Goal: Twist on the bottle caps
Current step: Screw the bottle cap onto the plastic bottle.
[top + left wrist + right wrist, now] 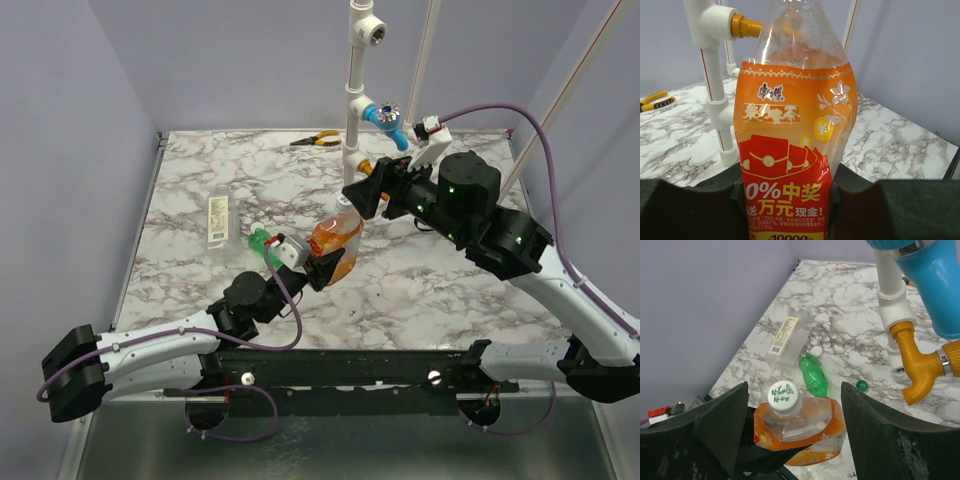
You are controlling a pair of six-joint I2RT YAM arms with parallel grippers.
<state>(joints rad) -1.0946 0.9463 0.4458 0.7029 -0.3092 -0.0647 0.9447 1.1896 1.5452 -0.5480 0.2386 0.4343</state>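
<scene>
My left gripper (322, 262) (787, 197) is shut on the lower body of the wide orange bottle (337, 243) (792, 135) and holds it upright above the table. A white cap (783, 394) with green print sits on the bottle's neck. Just above it my right gripper (358, 200) (794, 392) stands open, one finger on each side of the cap and clear of it. A slim green bottle (261, 240) (813, 374) and a clear labelled bottle (218, 217) (789, 335) lie on the table. A loose green cap (862, 385) and a small white cap (816, 351) lie near them.
A white pipe frame (357, 100) (715, 80) rises just behind the orange bottle, with a blue tap handle (385, 115) and an orange tap (912, 357) (745, 26). Yellow-handled pliers (316, 140) (655, 100) lie at the back of the marble table (450, 290).
</scene>
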